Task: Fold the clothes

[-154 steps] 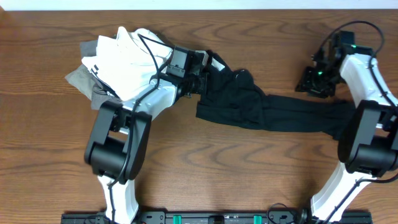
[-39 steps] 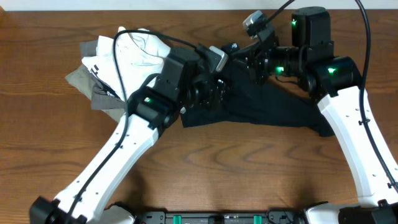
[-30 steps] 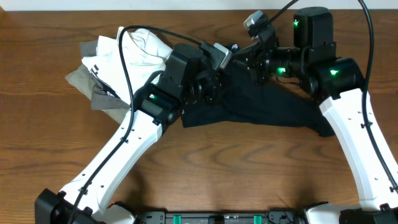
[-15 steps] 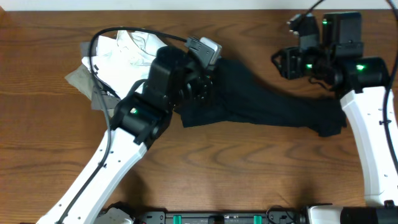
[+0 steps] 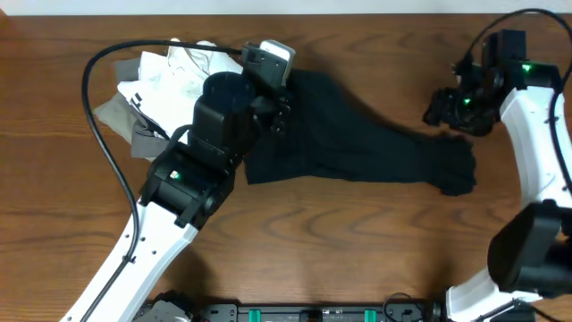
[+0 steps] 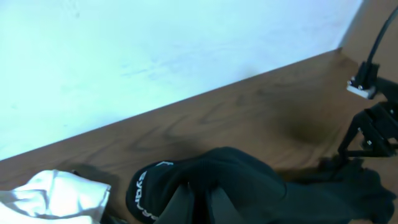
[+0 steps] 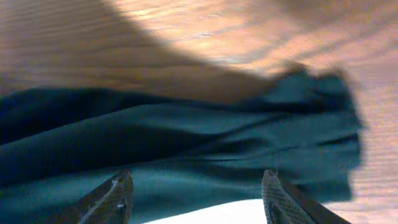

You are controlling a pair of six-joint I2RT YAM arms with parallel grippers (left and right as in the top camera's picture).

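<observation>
Presently the black T-shirt [image 5: 375,152] lies stretched in a long rumpled band across the far half of the wooden table [image 5: 357,259], running from beside the heap of other clothes at the left to a bunched end near the right edge. Its left end is gathered up into the left gripper [image 6: 198,208], whose fingers [image 6: 180,205] sit close together, pinched on a hump of the dark cloth. The left wrist view shows a curved collar band [image 6: 142,194] with small white lettering, too blurred to read. Just left of the shirt, a white garment [image 5: 174,76] lies crumpled on top of a grey garment [image 5: 121,116], the pile a small gap away from the shirt's left end under the arm. The right gripper [image 7: 199,196] hangs above the shirt's right end with its fingertips [image 7: 119,190] spread wide apart and nothing between them, the cloth lying loose below.
</observation>
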